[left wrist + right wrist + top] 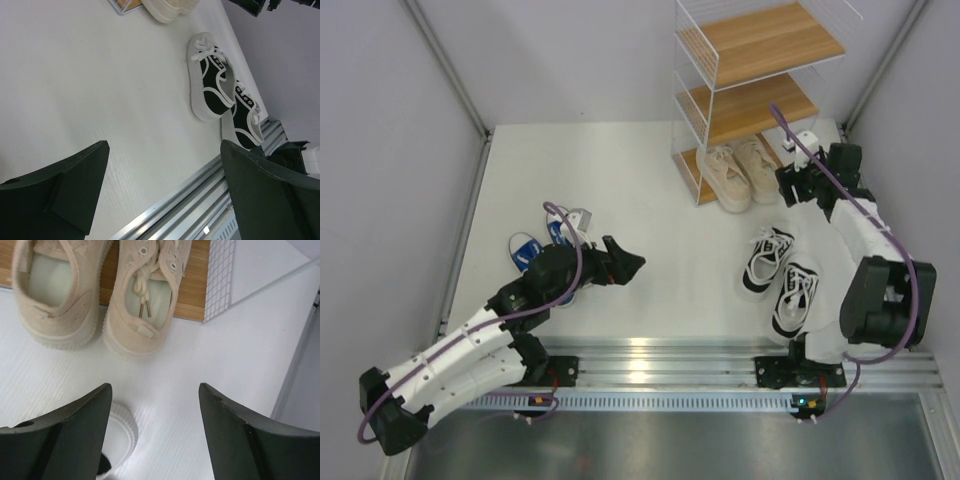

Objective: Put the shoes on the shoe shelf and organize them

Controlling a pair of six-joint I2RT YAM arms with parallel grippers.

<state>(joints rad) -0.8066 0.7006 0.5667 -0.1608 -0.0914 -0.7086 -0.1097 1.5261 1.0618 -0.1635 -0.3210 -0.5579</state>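
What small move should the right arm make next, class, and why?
Probably pull the right gripper back and swing it toward the nearer black shoe. Its jaws stand open and empty, the beige pair already sits on the shelf's bottom tier, and that shoe lies on the table beside this arm.

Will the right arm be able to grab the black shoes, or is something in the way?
Probably yes. The black shoes lie on the table with nothing on them or crowding them. The right gripper is nearby, open and empty, next to the beige shoes.
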